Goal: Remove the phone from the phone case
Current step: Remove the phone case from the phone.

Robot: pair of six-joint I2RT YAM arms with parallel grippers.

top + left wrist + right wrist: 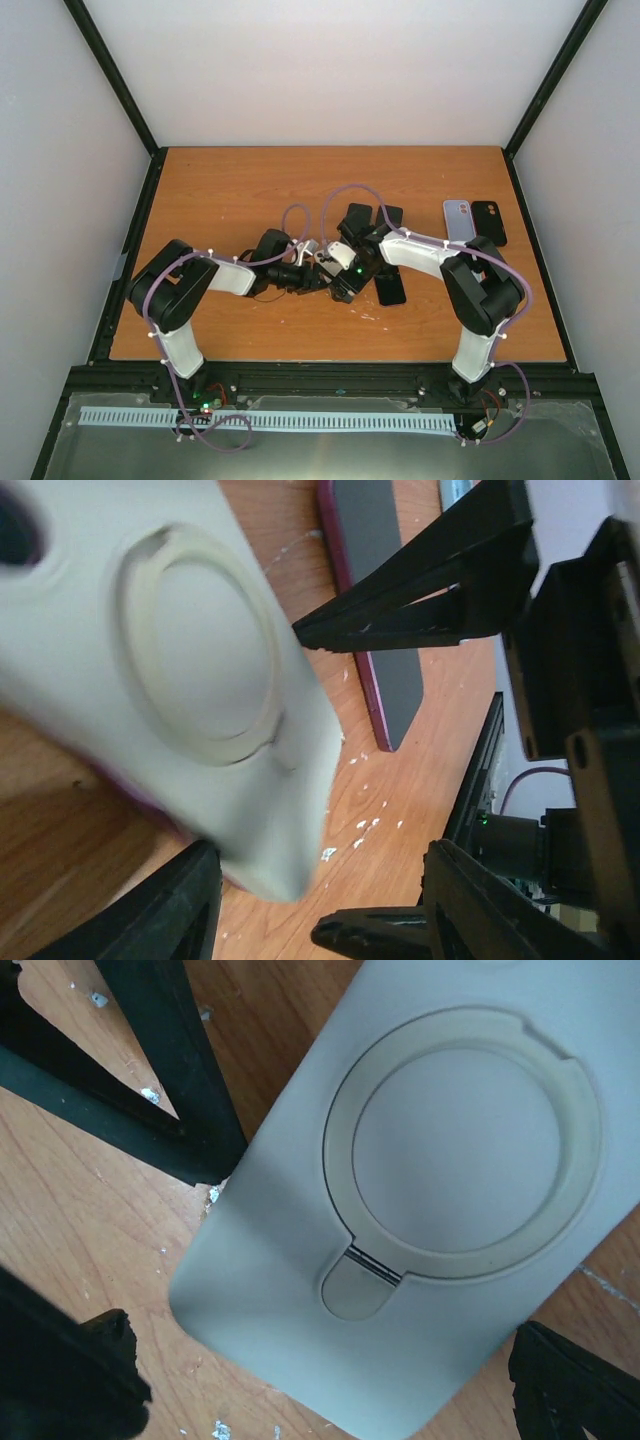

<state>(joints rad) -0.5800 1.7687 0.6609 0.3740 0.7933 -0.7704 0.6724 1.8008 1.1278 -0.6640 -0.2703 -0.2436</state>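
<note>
Seeing cream phone case point(420, 1210) at desk point(230, 190) centre, 10 o'clock of a dark phone point(390, 288); right end effector point(315, 1355) wide open, left end effector point(320, 880) part open. I'd pinch the rim, peel one corner.

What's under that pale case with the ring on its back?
The wooden table lies below the pale case. In the left wrist view, a thin purplish edge peeks out beneath it, possibly the phone. The case's underside is covered, so I can't confirm that.
</note>
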